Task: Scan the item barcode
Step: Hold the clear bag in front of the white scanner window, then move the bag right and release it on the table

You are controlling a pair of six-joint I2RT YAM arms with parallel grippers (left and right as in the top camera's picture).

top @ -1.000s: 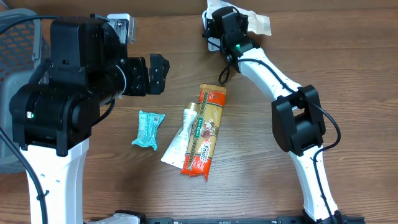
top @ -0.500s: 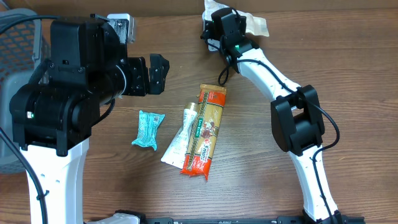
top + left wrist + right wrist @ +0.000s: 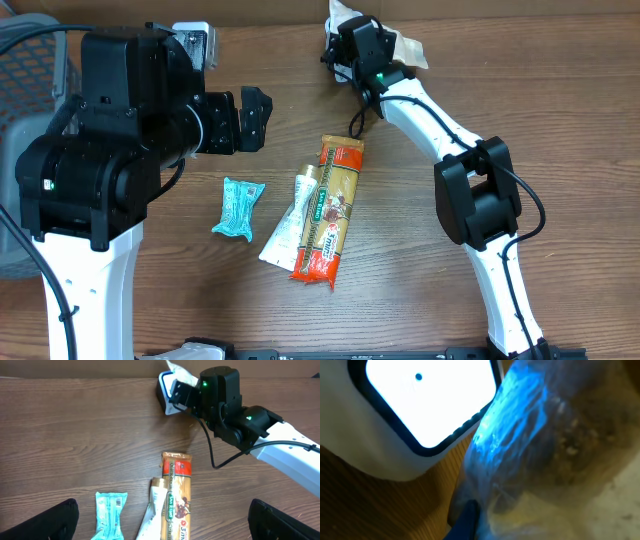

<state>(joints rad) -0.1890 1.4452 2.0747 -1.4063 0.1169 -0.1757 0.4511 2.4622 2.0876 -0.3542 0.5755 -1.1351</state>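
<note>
We have the clear plastic packet (image 3: 540, 445) pinched in the right gripper (image 3: 180, 396), jaws pressed together on it. From that hand the packet lies straight ahead, its long axis slanting across the wrist view. The scanner (image 3: 420, 405) sits just beside it, up and to the left, and its lit window throws blue light on the film. We cannot tell whether a barcode faces the window, as the film is too blurred. The next move likely is carrying the packet away from that window. The left gripper (image 3: 255, 118) hangs well apart, spread wide and empty.
</note>
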